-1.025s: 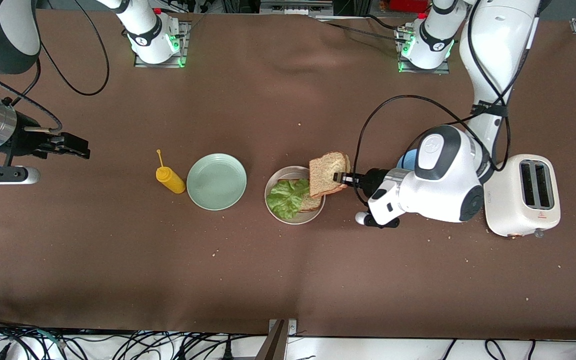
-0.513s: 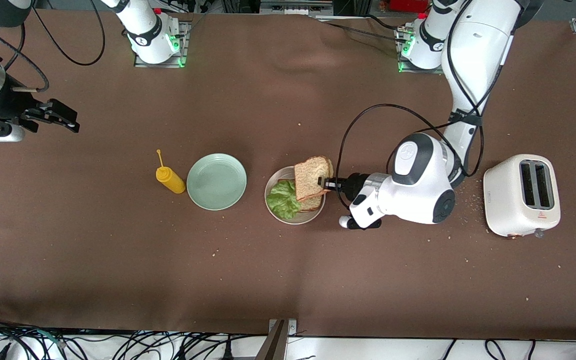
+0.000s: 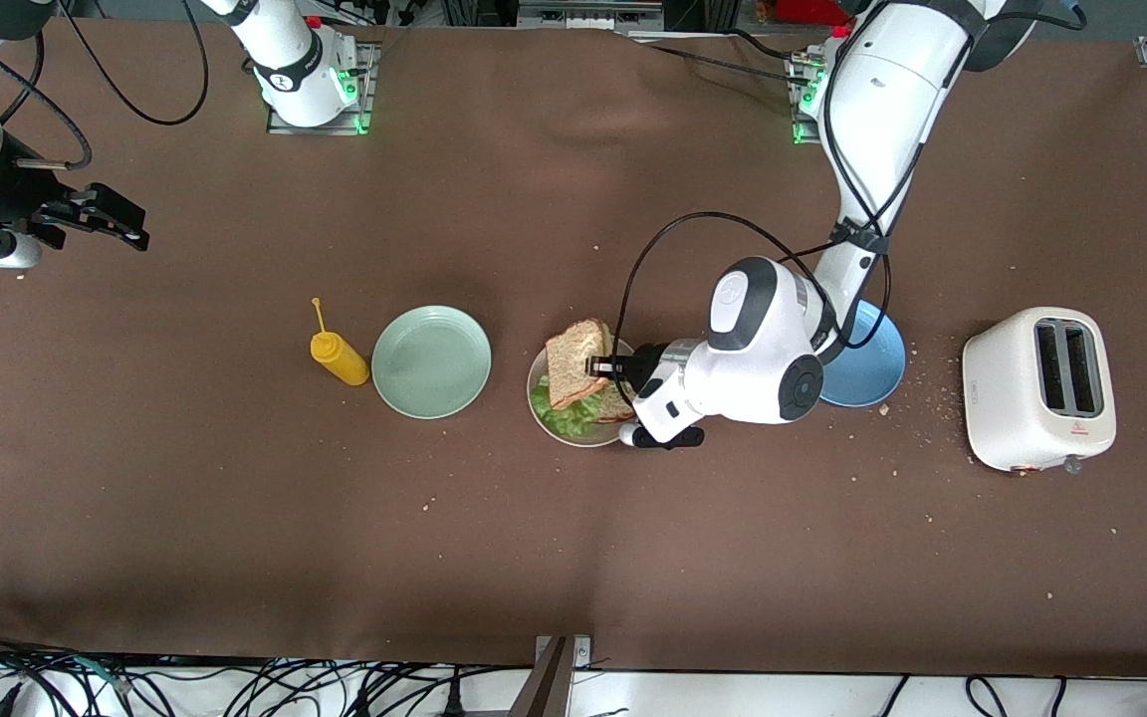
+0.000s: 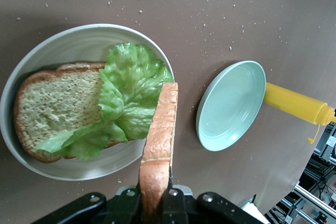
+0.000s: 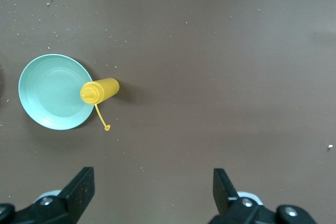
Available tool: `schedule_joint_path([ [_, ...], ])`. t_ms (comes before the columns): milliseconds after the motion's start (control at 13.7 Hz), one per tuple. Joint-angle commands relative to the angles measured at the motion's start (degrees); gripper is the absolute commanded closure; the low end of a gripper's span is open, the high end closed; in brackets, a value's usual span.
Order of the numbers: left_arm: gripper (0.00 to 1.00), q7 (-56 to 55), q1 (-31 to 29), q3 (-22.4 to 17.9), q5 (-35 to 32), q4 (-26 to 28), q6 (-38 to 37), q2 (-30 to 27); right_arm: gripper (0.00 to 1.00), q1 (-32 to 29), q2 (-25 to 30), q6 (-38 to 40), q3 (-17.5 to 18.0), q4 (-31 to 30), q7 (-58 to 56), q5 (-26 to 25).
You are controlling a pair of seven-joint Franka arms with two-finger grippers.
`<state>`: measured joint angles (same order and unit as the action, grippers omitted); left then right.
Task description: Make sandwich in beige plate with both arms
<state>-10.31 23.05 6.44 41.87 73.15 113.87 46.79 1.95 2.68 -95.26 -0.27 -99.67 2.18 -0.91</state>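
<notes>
My left gripper [image 3: 595, 366] is shut on the edge of a brown bread slice [image 3: 572, 364] and holds it tilted over the beige plate [image 3: 573, 441]. In the left wrist view the held bread slice [image 4: 160, 135] stands edge-on between the jaws of that gripper [image 4: 156, 203]. Below it, a second slice [image 4: 58, 98] lies in the beige plate [image 4: 31, 66], with a ruffled lettuce leaf [image 4: 131, 87] draped across it. My right gripper [image 3: 135, 227] hangs open and empty over bare table at the right arm's end, its fingers [image 5: 79, 187] wide apart.
A mint green plate [image 3: 431, 360] and a yellow squeeze bottle [image 3: 339, 358] stand beside the beige plate toward the right arm's end. A blue plate [image 3: 872, 358] and a white toaster [image 3: 1039, 388] stand toward the left arm's end. Crumbs dot the brown cloth.
My left arm has carried the bread slice toward the right arm's end, from the plate's edge to over the lettuce, uncovering the blue plate. My right gripper has drawn back toward its base.
</notes>
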Motion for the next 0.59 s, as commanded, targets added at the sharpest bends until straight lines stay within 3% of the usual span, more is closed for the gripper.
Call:
schedule_joint_path([
  [0,1.0,-1.0,0.8,-0.7,2.1,-1.4,0.1,1.5,0.0,-0.6,0.5,0.2,0.1,-0.1,-0.1,0.5],
  [366,1.0,-0.6,0.7,-0.8,2.2,-1.1,1.1,3.2,0.0,-0.5,0.5,2.4,0.1,0.3,0.4,0.5],
  [439,0.93,-0.4,0.4,-0.8,2.1,-1.1,1.0,3.5,0.0,-0.5,0.5,2.5,0.2,0.4,0.4,0.5],
  [513,0.69,-0.1,0.2,-0.9,2.0,-1.1,1.0,3.5,0.0,-0.5,0.4,2.1,0.2,0.5,0.4,0.5],
])
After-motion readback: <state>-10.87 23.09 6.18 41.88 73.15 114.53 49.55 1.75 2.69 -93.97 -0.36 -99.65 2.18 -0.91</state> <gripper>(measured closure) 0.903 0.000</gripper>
